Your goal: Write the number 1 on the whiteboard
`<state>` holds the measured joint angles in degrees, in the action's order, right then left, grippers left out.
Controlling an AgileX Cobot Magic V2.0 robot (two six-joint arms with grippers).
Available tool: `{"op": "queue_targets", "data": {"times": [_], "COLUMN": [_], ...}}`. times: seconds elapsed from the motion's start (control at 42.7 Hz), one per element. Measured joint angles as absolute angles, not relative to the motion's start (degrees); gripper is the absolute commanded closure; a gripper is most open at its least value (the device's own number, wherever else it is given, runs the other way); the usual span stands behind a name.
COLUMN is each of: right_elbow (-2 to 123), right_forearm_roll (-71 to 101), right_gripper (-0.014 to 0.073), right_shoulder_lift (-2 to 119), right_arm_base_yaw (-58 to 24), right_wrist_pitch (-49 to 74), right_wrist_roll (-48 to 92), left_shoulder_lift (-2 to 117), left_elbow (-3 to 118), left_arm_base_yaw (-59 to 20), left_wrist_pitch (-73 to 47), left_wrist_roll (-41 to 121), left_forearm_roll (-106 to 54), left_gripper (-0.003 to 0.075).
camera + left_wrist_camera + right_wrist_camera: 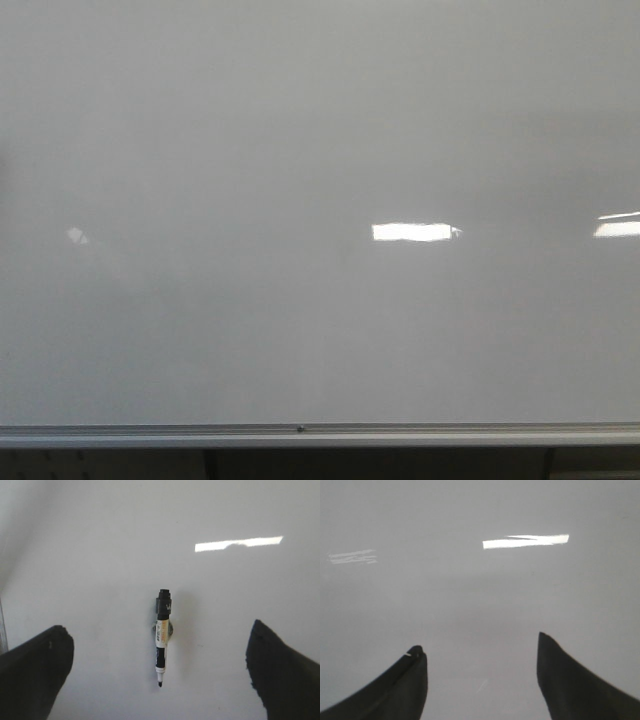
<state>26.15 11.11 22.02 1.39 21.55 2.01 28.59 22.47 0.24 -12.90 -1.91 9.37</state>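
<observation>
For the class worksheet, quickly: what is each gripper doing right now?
Left gripper: open, holding nothing; the marker sits on the whiteboard between its fingers, untouched.
Right gripper: open, holding nothing.

left gripper [160, 652]: jaws spread wide, both dark fingers [35, 670] visible in the wrist view, nothing held between them. right gripper [480, 667]: jaws likewise parted, fingers [575, 685] empty. neither arm appears in the front view.

Marker [161, 636] on whiteboard [100, 555], uncapped, between spread left jaws
</observation>
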Motion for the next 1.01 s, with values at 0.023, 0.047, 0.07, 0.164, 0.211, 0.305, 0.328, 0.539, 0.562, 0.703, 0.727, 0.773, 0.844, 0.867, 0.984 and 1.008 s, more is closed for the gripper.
{"op": "queue_targets", "data": {"times": [0.023,0.047,0.07,0.164,0.211,0.305,0.328,0.539,0.562,0.703,0.727,0.773,0.844,0.867,0.984,1.008], "right_elbow": [26.2,26.2,26.2,26.2,26.2,26.2,26.2,26.2,26.2,26.2,26.2,26.2,26.2,26.2,26.2,26.2], "right_forearm_roll": [11.1,11.1,11.1,11.1,11.1,11.1,11.1,11.1,11.1,11.1,11.1,11.1,11.1,11.1,11.1,11.1], "right_gripper": [0.0085,0.0085,0.0085,0.0085,0.0085,0.0085,0.0085,0.0085,0.0085,0.0085,0.0085,0.0085,0.0085,0.0085,0.0085,0.0085], "right_shoulder_lift": [22.0,22.0,22.0,22.0,22.0,22.0,22.0,22.0,22.0,22.0,22.0,22.0,22.0,22.0,22.0,22.0], "right_arm_base_yaw": [1.4,1.4,1.4,1.4,1.4,1.4,1.4,1.4,1.4,1.4,1.4,1.4,1.4,1.4,1.4,1.4], "right_wrist_pitch": [21.5,21.5,21.5,21.5,21.5,21.5,21.5,21.5,21.5,21.5,21.5,21.5,21.5,21.5,21.5,21.5], "right_wrist_roll": [2.0,2.0,2.0,2.0,2.0,2.0,2.0,2.0,2.0,2.0,2.0,2.0,2.0,2.0,2.0,2.0], "left_shoulder_lift": [29.7,30.8,32.1,38.8,43.4,52.0,53.3,69.7,71.0,78.8,79.7,81.8,84.3,85.0,88.1,88.9], "left_elbow": [22.7,23.0,23.3,25.5,27.4,31.1,32.0,37.2,37.5,38.7,39.0,39.8,41.0,41.3,42.5,42.7], "left_arm_base_yaw": [0.2,0.2,0.2,0.2,0.2,0.2,0.2,0.2,0.2,0.9,1.3,2.0,2.8,2.9,3.2,3.2], "left_wrist_pitch": [-12.9,-12.9,-13.1,-14.0,-14.4,-15.1,-15.1,-14.4,-14.0,-10.8,-10.6,-9.9,-9.0,-8.5,-6.2,-5.5], "left_wrist_roll": [-1.9,-1.9,-1.9,-1.9,-1.9,-1.9,-1.9,-1.9,-1.9,-1.9,-1.9,-1.9,-1.9,-1.9,-1.9,-1.9], "left_forearm_roll": [9.8,10.1,10.4,11.7,12.5,13.6,13.8,17.0,17.4,18.5,18.5,18.5,18.3,18.3,18.1,17.9], "left_gripper": [0.0080,0.0085,0.0088,0.0104,0.0104,0.0104,0.0104,0.0104,0.0104,0.0104,0.0104,0.0104,0.0104,0.0104,0.0104,0.0104]}}
